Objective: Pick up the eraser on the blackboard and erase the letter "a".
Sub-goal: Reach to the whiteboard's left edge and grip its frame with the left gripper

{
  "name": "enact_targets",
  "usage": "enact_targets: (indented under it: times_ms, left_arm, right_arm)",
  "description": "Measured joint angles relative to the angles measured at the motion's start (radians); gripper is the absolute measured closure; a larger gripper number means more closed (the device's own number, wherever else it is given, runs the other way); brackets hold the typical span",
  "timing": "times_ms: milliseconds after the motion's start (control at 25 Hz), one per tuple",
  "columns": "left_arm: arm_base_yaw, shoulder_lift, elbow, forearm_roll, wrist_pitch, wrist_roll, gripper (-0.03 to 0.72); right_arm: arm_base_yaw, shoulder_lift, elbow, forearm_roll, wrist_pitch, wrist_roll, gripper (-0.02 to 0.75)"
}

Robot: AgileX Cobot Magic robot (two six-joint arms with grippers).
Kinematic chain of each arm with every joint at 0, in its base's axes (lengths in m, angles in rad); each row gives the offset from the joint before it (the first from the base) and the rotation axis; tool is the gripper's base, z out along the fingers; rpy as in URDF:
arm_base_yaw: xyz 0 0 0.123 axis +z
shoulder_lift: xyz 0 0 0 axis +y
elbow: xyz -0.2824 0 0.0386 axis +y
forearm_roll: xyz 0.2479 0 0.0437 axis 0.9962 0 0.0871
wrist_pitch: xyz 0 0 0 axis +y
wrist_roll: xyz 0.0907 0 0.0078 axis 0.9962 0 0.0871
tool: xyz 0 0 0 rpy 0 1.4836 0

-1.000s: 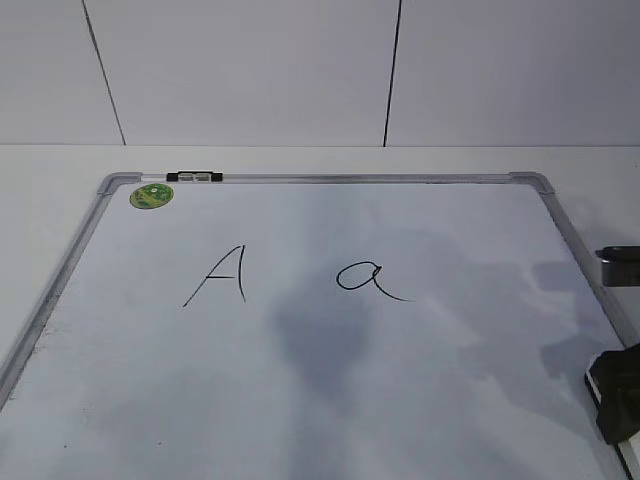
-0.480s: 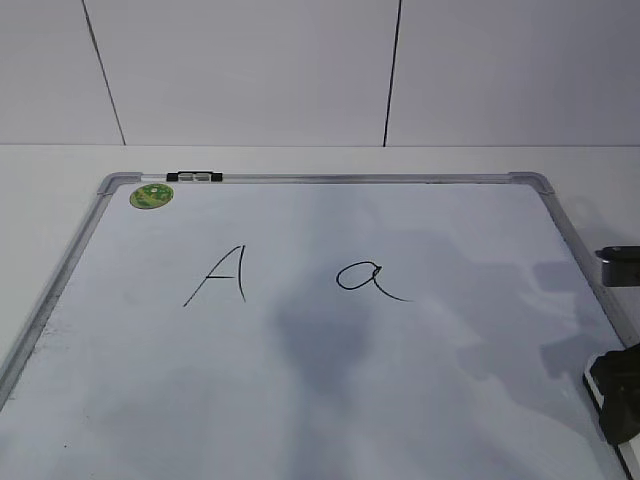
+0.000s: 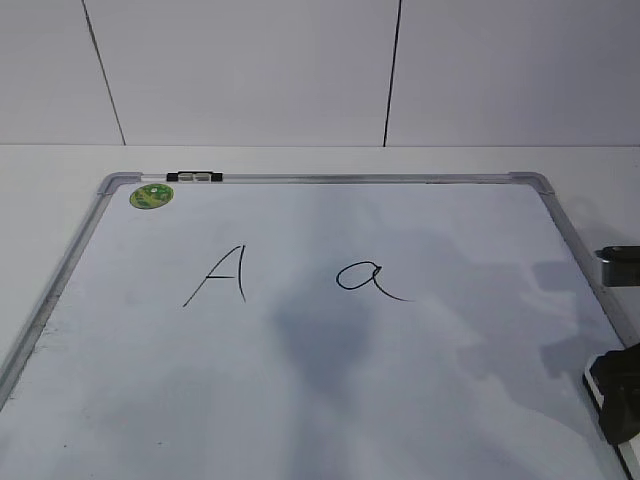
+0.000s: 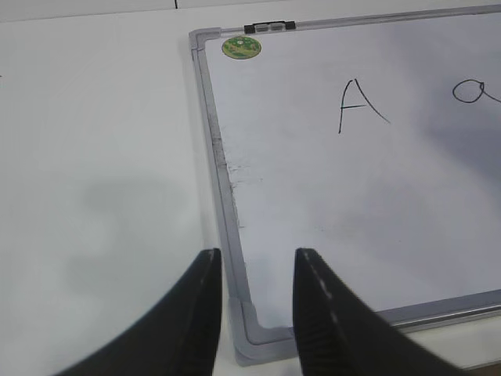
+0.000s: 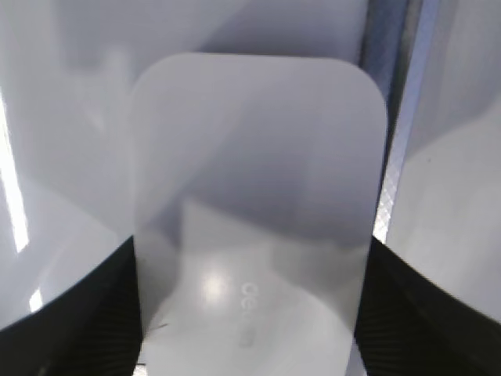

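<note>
The blackboard (image 3: 300, 400) is a white dry-erase board with a silver frame, lying flat. The letter "a" (image 3: 370, 278) is written in thin black marker right of centre; the left wrist view cuts it off at the right edge (image 4: 479, 92). The eraser (image 5: 250, 180), white and rounded, fills the right wrist view, and its edge shows at the board's right frame (image 3: 592, 385). My right gripper (image 5: 250, 266) has a jaw against each long side of the eraser (image 3: 618, 400). My left gripper (image 4: 257, 313) is open and empty above the board's near left corner.
A capital "A" (image 3: 218, 275) stands left of the "a". A round green sticker (image 3: 151, 196) and a small black-and-silver clip (image 3: 195, 177) sit at the board's far left corner. A dark part of the right arm (image 3: 620, 265) shows at the right edge. A white wall stands behind the table.
My right gripper has stayed in about the same place over the eraser at the board's right edge. The letters and the board are unchanged.
</note>
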Motion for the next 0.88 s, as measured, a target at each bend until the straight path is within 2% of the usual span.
enact_targets:
  times_ms: [440,880]
  left_arm:
    - [0.0,0.0,0.0,0.0,0.0,0.0,0.454]
    - [0.0,0.0,0.0,0.0,0.0,0.0,0.454]
  right_arm:
    - [0.0,-0.109,0.0,-0.004,-0.027,0.0,0.174]
    - [0.0,-0.217,0.0,0.047,0.063,0.0,0.174]
